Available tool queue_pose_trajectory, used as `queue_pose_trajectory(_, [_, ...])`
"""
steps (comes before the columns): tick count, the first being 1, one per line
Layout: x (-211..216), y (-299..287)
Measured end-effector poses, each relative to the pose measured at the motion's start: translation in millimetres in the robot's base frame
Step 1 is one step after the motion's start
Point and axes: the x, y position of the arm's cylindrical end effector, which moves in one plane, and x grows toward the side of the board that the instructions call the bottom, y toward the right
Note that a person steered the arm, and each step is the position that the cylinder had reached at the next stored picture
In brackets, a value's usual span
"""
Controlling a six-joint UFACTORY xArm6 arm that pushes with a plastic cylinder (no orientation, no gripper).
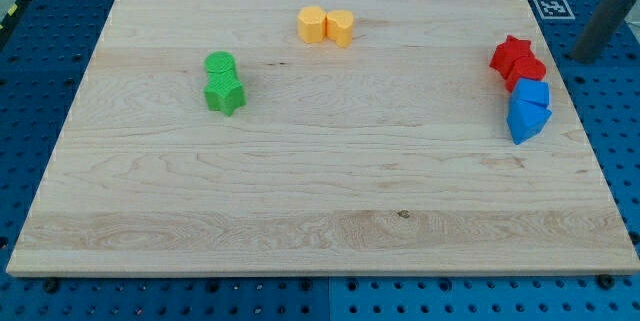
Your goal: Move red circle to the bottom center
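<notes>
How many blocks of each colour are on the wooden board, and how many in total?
Yellow blocks: 2
Green blocks: 2
Red blocks: 2
Blue blocks: 2
Total: 8
My tip is off the board, right of the red blocks.

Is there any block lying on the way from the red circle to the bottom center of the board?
Yes, partly: the blue blocks sit right below the red circle, touching it. Beyond them nothing blocks the way.
</notes>
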Motion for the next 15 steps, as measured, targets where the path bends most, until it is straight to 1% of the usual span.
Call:
queue_pose_trajectory(1, [8.6,-18.8])
queue_pose_trajectory(2, [27.8,-36.2])
queue_pose_trajectory(3, [32.6,-36.7])
queue_pose_trajectory(4, [32.6,-38.2])
queue_pose_trajectory(5, [32.6,-67.2])
queue_pose_trajectory(9, [32.6,-140.7])
queue_pose_trajectory(12, [42.3,-142.5])
queue_pose_trajectory(14, [42.3,-168.6])
queue_pose_trajectory(15, [42.3,-170.0])
